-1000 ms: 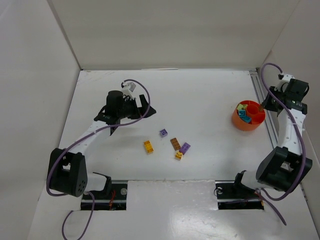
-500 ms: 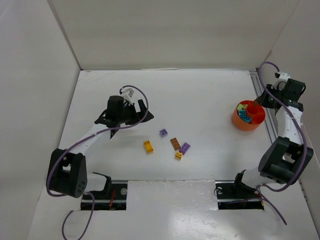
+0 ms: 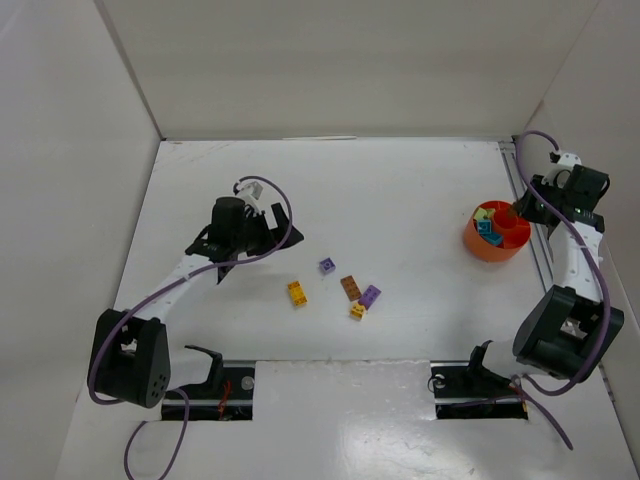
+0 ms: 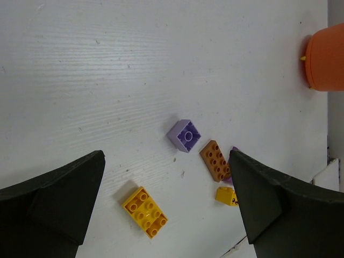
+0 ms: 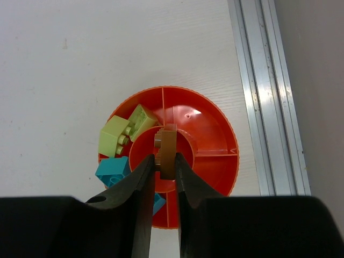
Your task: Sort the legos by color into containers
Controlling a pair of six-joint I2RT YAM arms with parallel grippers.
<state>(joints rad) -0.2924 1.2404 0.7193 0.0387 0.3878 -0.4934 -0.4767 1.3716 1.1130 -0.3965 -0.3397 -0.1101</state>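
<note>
The round orange bowl (image 3: pixel 497 232) stands at the right; in the right wrist view (image 5: pixel 215 161) it holds two pale green bricks (image 5: pixel 124 130) and teal bricks (image 5: pixel 114 171). My right gripper (image 5: pixel 164 166) is shut on a brown brick (image 5: pixel 167 150), held on edge over the bowl's central hub. My left gripper (image 4: pixel 166 199) is open and empty above the loose bricks: a yellow brick (image 4: pixel 144 211), a purple brick (image 4: pixel 186 135), a brown brick (image 4: pixel 215 160) and a small yellow piece (image 4: pixel 226 195). These lie mid-table (image 3: pixel 340 288), with another purple brick (image 3: pixel 370 295).
A metal rail (image 3: pixel 530 220) runs along the table's right edge beside the bowl, also in the right wrist view (image 5: pixel 269 91). White walls enclose the table on the left, back and right.
My right gripper has shifted slightly down over the bowl with the brown brick. My left gripper has come down a little.
</note>
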